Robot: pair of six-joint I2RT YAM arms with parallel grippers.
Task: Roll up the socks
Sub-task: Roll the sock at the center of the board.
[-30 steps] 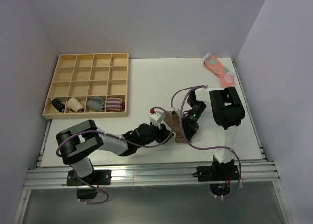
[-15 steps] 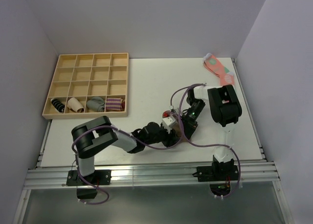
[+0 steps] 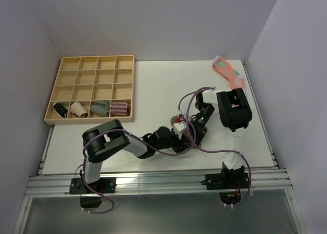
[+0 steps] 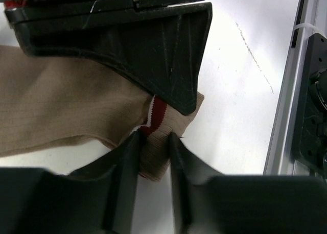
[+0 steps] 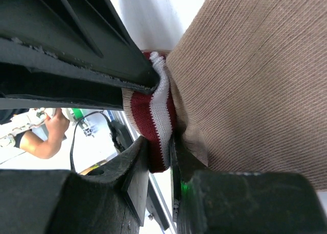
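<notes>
The socks show as one tan-brown knit sock (image 4: 61, 106) with a dark red and white striped cuff (image 5: 153, 121), lying on the white table. My left gripper (image 4: 153, 155) is shut on the tan folded edge beside the cuff. My right gripper (image 5: 156, 160) is shut on the striped cuff itself, with the tan body (image 5: 255, 75) spreading to its right. The two grippers meet nose to nose: the right one's black body (image 4: 143, 45) fills the top of the left wrist view. From above, both grippers (image 3: 188, 132) cover the sock almost entirely.
A wooden compartment tray (image 3: 92, 65) stands at the back left, with small sock bundles (image 3: 99, 109) in its front row. A coral-pink sock (image 3: 228, 73) lies at the back right corner. The table's metal front rail (image 4: 294, 91) runs close by the left gripper.
The left arm has swung right, bringing its gripper up against the right gripper. Its jaws loosened briefly and closed again on the sock. The right gripper kept its grip and place.
</notes>
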